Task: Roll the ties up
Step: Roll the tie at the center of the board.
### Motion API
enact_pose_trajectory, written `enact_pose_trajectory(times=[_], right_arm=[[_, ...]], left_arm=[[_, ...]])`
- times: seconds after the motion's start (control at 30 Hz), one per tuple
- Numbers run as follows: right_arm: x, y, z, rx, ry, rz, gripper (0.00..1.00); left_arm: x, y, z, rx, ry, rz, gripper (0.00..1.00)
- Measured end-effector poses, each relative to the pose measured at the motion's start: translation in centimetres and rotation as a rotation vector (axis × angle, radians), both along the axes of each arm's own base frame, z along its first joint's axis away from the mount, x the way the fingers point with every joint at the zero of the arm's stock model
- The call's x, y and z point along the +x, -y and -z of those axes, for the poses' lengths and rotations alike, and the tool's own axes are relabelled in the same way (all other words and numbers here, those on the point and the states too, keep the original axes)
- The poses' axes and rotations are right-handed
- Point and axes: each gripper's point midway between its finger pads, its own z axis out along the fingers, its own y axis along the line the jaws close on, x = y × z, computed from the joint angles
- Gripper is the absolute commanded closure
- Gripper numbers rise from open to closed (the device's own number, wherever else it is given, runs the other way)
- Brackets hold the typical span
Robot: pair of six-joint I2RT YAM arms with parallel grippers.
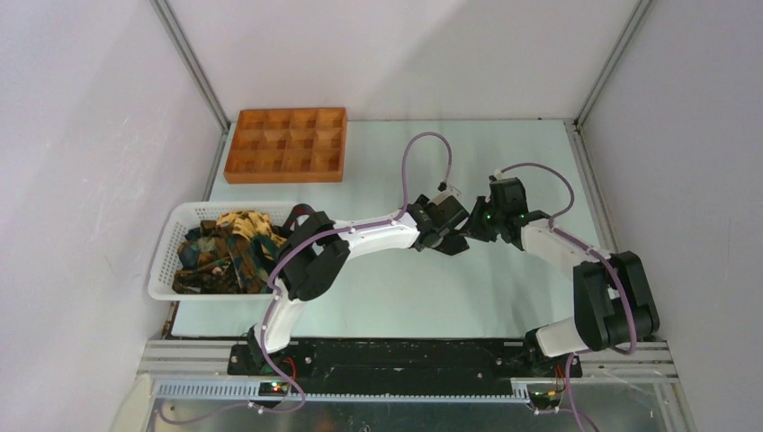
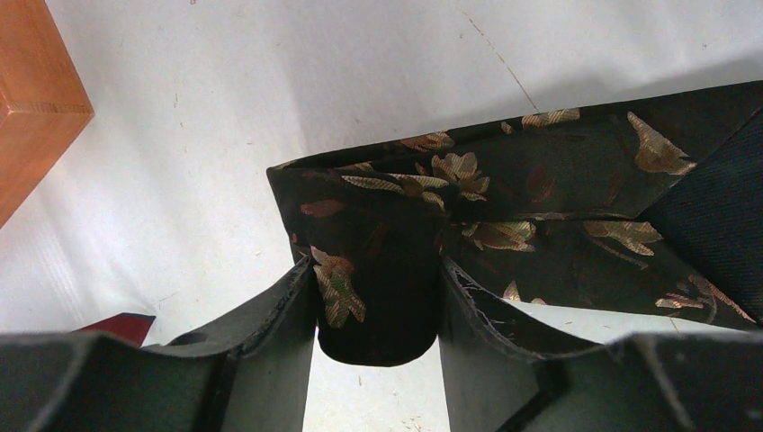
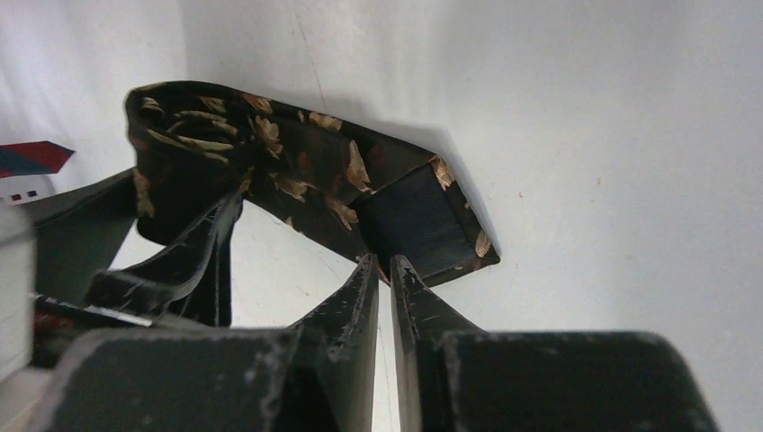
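Top external view gives you one pale green-white table (image 1: pixel 405 297) with two arms meeting over its middle, the left gripper (image 1: pixel 449 236) and the right gripper (image 1: pixel 478 225) close together and tip to tip. At the far left stands one orange wooden compartment tray (image 1: pixel 283 175); you can count twelve compartments in it, four across and three deep. Just nearer than it, at the left edge, sits one white plastic mesh basket (image 1: pixel 162 263) holding the heaped ties (image 1: pixel 225 252), dark cloth with yellow and brown leaves. They are too tangled for you to count. Your left wrist view shows one long dark black-green fabric necktie with gold and brown leaf print (image 2: pixel 540 180) lying across the table, one end of it turned over into a short thick fold. The left gripper's two fingers (image 2: pixel 288 315) are clamped on that fold from both sides, so it is grasping the necktie. Your right wrist view shows the same necktie (image 3: pixel 306 162) doubled into a loose band, its plain dark lining facing the camera at the near end. There the right gripper's jaws stand almost together, a thin slit between them, their tips at the lower edge of the lining. You cannot tell whether they pinch the cloth.
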Motion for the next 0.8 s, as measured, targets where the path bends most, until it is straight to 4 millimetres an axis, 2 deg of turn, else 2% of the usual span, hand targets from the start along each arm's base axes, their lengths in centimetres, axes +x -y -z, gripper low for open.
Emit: enact_pose_trajectory(times=[0.27,0.6,0.8], right_arm=[[-0.2,-1.1,3.5,0.001,-0.086,-0.018,1.00],[-0.3,-0.8,5.7,-0.015,-0.142,0.009,1.00],[-0.1,-0.7,5.8,-0.003,-0.159,0.043,1.00]], left_arm=[[0.0,0.0,0.0,0.003,0.002,-0.001,0.50],[0.0,-0.1,0.0,0.014,0.010,-0.004,0.51],[0.0,-0.3,0.0,0.023,0.017,-0.007,0.51]])
